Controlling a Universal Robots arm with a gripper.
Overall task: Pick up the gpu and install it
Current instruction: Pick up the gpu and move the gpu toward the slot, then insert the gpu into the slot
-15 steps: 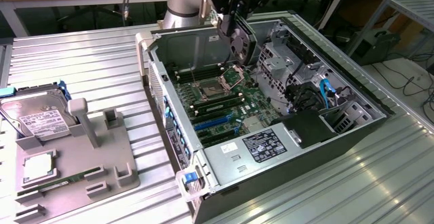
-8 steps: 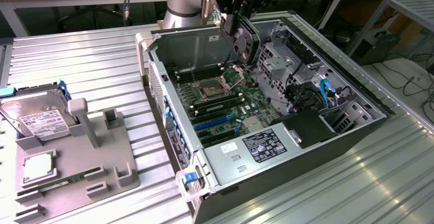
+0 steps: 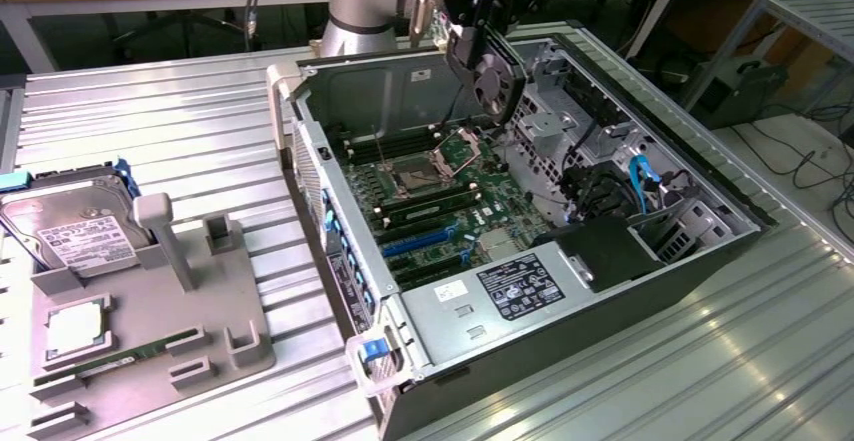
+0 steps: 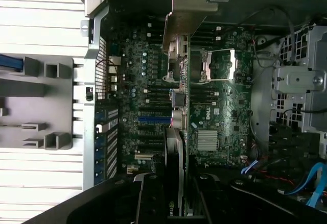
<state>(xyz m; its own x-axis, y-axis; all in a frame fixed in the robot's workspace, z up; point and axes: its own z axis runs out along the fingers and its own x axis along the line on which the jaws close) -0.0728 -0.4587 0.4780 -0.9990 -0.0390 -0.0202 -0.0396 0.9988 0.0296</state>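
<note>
The gpu (image 3: 489,73), a dark card with a round fan and a pale metal bracket (image 3: 424,23) at one end, hangs edge-down over the open computer case (image 3: 334,261). My gripper (image 3: 478,1) is shut on its upper edge. In the wrist view the gpu (image 4: 179,147) runs edge-on away from my gripper (image 4: 176,201), its bracket (image 4: 186,9) toward the case's far wall. It hovers above the green motherboard (image 4: 214,112), over the area between the CPU socket (image 3: 430,173) and the blue expansion slots (image 3: 420,243), apart from the board.
A grey holder tray (image 3: 174,311) at the exterior view's left carries a silver hard drive (image 3: 74,226), a CPU (image 3: 74,326) and a green memory stick (image 3: 127,356). Inside the case are the power supply (image 3: 527,286), blue cables (image 3: 641,181) and drive cages (image 3: 587,91).
</note>
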